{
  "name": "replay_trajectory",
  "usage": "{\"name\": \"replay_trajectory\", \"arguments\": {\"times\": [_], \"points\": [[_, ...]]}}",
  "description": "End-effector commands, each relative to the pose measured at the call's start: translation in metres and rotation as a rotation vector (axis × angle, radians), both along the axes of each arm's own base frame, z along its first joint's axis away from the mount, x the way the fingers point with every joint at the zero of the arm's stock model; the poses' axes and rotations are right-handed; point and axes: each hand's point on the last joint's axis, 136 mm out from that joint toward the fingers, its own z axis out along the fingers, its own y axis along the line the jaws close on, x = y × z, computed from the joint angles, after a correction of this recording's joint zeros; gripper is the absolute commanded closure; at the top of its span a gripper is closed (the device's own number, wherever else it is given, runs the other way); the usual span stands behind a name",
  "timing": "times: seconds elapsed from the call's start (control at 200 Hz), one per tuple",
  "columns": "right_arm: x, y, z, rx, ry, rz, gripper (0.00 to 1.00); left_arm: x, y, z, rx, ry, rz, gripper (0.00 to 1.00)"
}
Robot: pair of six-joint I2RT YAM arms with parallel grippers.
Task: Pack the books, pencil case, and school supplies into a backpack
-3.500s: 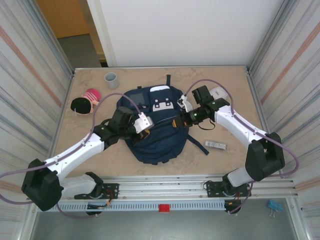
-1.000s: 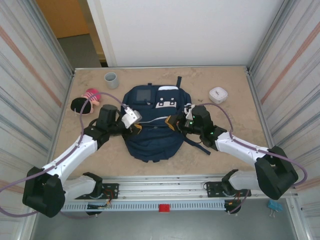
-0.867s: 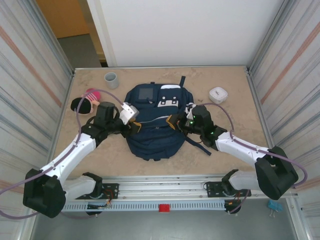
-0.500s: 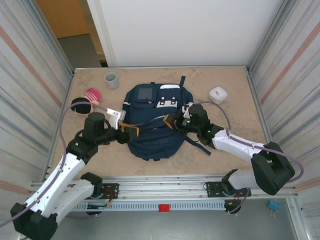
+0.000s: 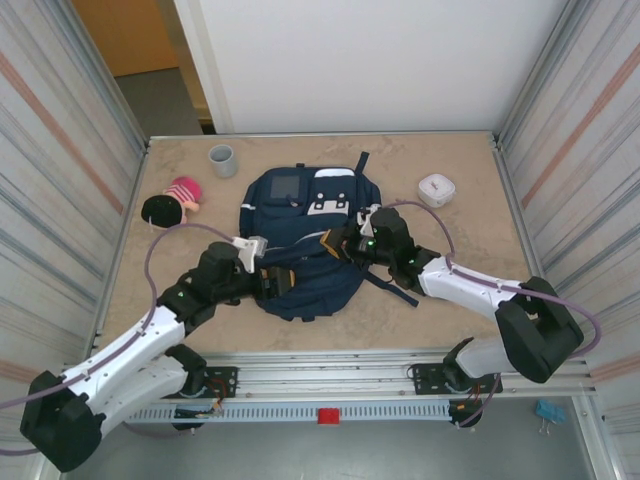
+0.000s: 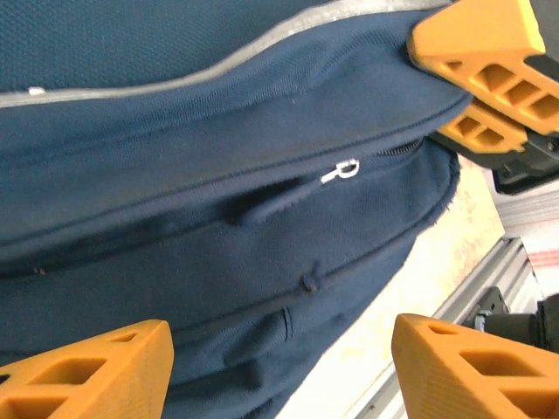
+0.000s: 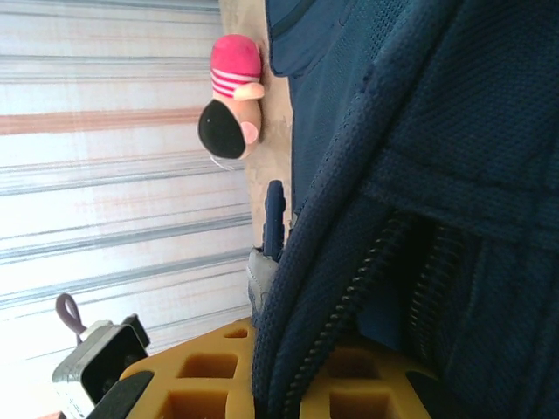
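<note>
So the big navy blue fabric backpack with pale stripes (image 5: 318,292) is lying flat in the middle of the beige marbled tabletop (image 5: 475,215), top end pointing to the far wall, straps trailing off its right side. The right gripper (image 5: 333,243) is down on the bag's right half, and from the wrist cam its orange fingers (image 7: 205,380) look clamped on a fold of the navy cloth right beside an unzipped zipper track, so it's got a grip on the bag itself. The left gripper (image 5: 277,280) is at the bag's lower left edge with its jaws spread wide and nothing between them, just hanging over the fabric. Its camera shows a small silver zip pull (image 6: 341,170) on a closed seam across the pack, with the other claw's orange tips up in the corner. Off to the side there's a little grey cup (image 5: 222,158) at the far left, a pink and black plush doll (image 5: 170,204) near the left wall, and a small white rounded box (image 5: 437,188) at the far right, all well apart from the bag.
</note>
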Motion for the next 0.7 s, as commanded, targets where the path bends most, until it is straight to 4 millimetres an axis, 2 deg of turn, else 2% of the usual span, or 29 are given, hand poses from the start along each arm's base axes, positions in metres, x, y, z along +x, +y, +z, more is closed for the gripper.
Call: {"name": "replay_trajectory", "arguments": {"times": [0.0, 0.175, 0.291, 0.346, 0.426, 0.561, 0.696], "points": [[-0.008, 0.023, 0.034, 0.062, -0.098, 0.103, 1.00, 0.021, -0.007, 0.028, -0.022, -0.127, 0.018, 0.33], [-0.010, 0.029, 0.033, 0.062, -0.101, 0.118, 1.00, 0.029, -0.021, 0.029, -0.024, -0.129, -0.036, 0.35], [-0.012, 0.033, 0.035, 0.063, -0.103, 0.127, 1.00, 0.030, -0.030, 0.036, -0.043, -0.138, -0.074, 0.48], [-0.012, 0.034, 0.034, 0.060, -0.102, 0.128, 1.00, 0.030, -0.031, 0.039, -0.047, -0.138, -0.078, 0.50], [-0.013, 0.033, 0.032, 0.057, -0.100, 0.125, 1.00, 0.029, -0.029, 0.039, -0.037, -0.142, -0.074, 0.50], [-0.013, 0.033, 0.033, 0.060, -0.099, 0.129, 1.00, 0.026, -0.020, 0.035, -0.022, -0.151, -0.047, 0.43], [-0.013, 0.035, 0.035, 0.066, -0.101, 0.136, 1.00, 0.025, -0.020, 0.033, -0.021, -0.156, -0.056, 0.42]]}}
